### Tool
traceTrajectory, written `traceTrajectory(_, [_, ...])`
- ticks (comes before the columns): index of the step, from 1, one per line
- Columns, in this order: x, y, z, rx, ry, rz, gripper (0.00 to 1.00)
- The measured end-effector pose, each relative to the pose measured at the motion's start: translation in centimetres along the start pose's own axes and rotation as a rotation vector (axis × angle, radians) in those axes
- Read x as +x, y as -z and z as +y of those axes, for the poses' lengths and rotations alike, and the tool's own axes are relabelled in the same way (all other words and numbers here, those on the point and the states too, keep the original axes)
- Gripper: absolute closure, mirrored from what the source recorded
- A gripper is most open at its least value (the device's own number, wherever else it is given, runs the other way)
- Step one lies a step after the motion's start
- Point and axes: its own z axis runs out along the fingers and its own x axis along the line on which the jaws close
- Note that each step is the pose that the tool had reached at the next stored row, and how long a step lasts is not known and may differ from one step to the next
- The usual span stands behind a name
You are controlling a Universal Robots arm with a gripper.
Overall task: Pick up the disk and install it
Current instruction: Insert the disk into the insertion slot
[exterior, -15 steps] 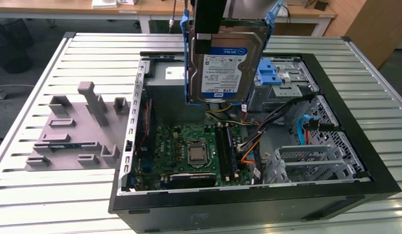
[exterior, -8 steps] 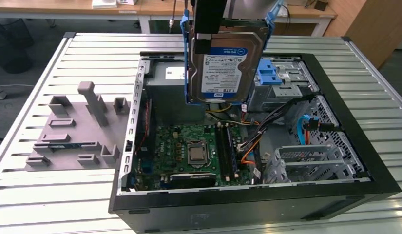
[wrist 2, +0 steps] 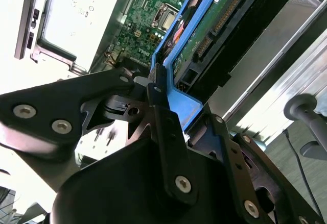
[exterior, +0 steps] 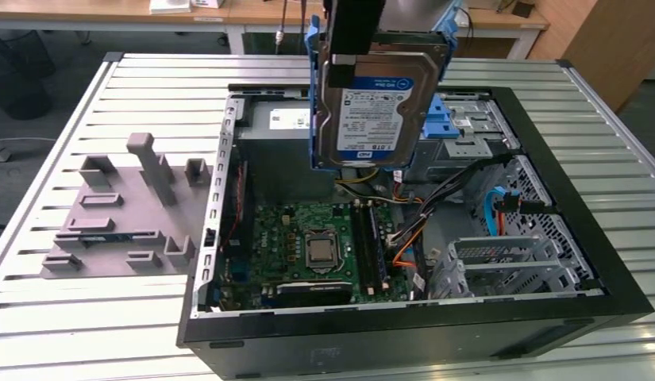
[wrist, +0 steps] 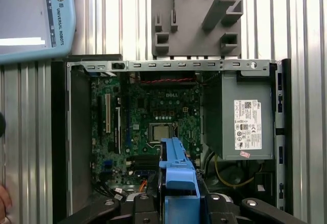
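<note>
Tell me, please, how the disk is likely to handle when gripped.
Probably stiff: the disk hangs upright from the gripper without sagging. Its metal body suggests weight, so the smooth blue rail might slip. The exposed circuit board looks fragile.

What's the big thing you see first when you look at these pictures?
The disk stands out, hanging upright in the gripper above the open computer case. Below it lies the green motherboard, and a grey holder block sits on the table at the exterior view's left.

Open computer case (exterior: 412, 337) on slatted table (exterior: 73, 317); grey fixture block (exterior: 115, 230) beside it; power supply (wrist: 240, 117) inside.
</note>
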Motion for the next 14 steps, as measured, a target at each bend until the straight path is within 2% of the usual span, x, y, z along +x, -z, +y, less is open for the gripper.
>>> traceTrajectory(8, [-0.02,0.01,-0.78,0.0,0.0,-0.0001,0.64])
traceTrajectory(14, [-0.03,0.02,-1.01,0.0,0.0,-0.0001,0.64])
